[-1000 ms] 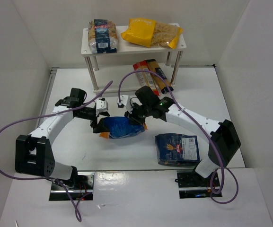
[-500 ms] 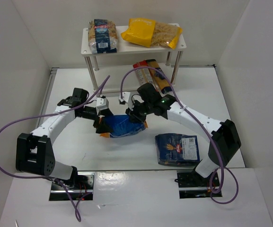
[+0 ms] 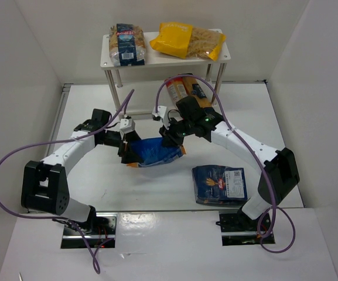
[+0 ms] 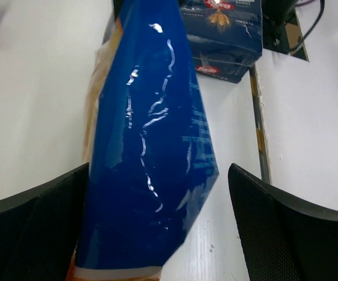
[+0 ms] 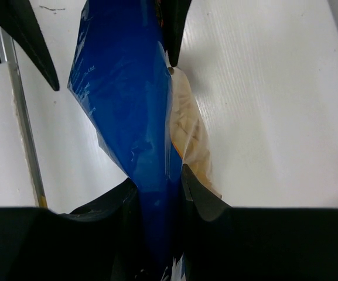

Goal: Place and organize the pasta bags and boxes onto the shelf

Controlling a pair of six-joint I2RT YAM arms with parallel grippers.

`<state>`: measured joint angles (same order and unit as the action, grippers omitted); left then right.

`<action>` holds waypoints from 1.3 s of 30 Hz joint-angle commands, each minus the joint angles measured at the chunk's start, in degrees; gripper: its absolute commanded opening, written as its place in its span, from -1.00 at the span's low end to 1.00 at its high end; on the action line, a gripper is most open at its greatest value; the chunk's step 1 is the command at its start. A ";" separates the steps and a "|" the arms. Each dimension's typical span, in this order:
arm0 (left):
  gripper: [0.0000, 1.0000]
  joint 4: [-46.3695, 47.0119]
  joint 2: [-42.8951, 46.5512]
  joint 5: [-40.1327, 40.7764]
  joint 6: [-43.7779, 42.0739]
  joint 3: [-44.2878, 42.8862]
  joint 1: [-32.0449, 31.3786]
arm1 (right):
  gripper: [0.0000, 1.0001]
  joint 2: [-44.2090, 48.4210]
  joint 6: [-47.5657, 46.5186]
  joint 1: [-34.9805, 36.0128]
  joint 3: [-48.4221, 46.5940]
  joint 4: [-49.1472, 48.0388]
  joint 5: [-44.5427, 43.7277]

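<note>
The blue-and-orange bag (image 3: 155, 151) hangs between my two grippers at mid-table. My right gripper (image 3: 171, 136) is shut on its right end; in the right wrist view (image 5: 157, 181) the fingers pinch the blue film (image 5: 125, 88). My left gripper (image 3: 128, 150) is open, and the bag's left end (image 4: 151, 146) lies between its wide-apart fingers (image 4: 159, 175). The white shelf (image 3: 157, 60) stands at the back. Its top tier holds a blue-labelled clear bag (image 3: 127, 44) and a yellow bag (image 3: 186, 40). The long red and orange packets (image 3: 187, 91) lie on the lower tier. The flat dark blue pack (image 3: 219, 184) lies at the front right.
White walls close in the table on the left, right and back. The shelf's thin metal legs (image 3: 115, 88) stand just behind the arms. Purple cables (image 3: 16, 158) loop over both arms. The dark blue pack also shows in the left wrist view (image 4: 221, 35).
Both grippers and the blue-and-orange bag have risen a little. The right gripper keeps its hold on the bag.
</note>
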<state>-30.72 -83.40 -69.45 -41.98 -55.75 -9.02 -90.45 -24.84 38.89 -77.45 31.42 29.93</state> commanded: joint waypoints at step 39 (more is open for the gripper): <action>-1.00 5.41 -10.93 -0.77 9.37 -8.50 -9.44 | -1.00 3.88 3.56 -0.49 -5.17 -6.28 7.35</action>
<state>-24.93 -97.45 -65.54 -30.41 -62.57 -17.19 -90.35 -23.18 37.67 -78.02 35.57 33.23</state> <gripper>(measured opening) 0.242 0.351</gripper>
